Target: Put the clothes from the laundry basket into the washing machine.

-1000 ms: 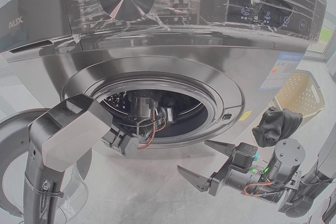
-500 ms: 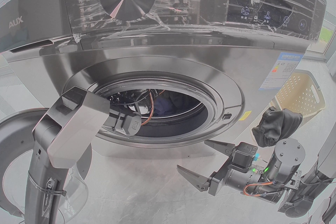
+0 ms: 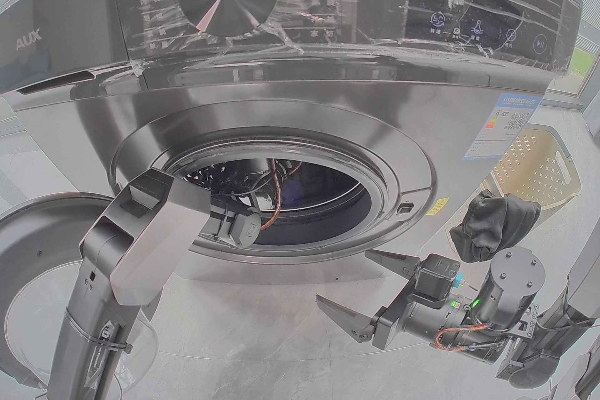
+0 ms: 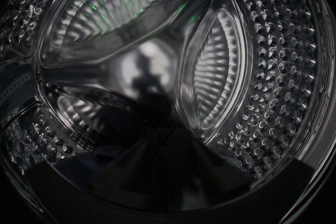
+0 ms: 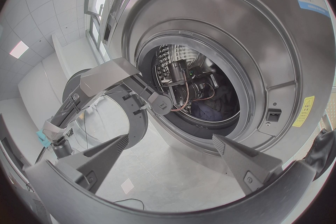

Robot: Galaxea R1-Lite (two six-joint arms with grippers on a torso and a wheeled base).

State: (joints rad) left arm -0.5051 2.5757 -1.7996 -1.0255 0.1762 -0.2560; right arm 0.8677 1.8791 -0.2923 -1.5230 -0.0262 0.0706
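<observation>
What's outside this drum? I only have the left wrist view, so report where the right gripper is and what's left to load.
Observer: The right gripper hangs open and empty above the grey floor, in front of the silver front-loading washing machine, below its round opening.
Operator: Now the basket.
Observer: A black crumpled garment sits bunched at the near rim of the beige perforated plastic laundry basket, on the machine's right.
Operator: Check the door.
Observer: The round glass door stands swung open on the machine's left.

Glossy dimpled metal drum (image 4: 280, 60)
</observation>
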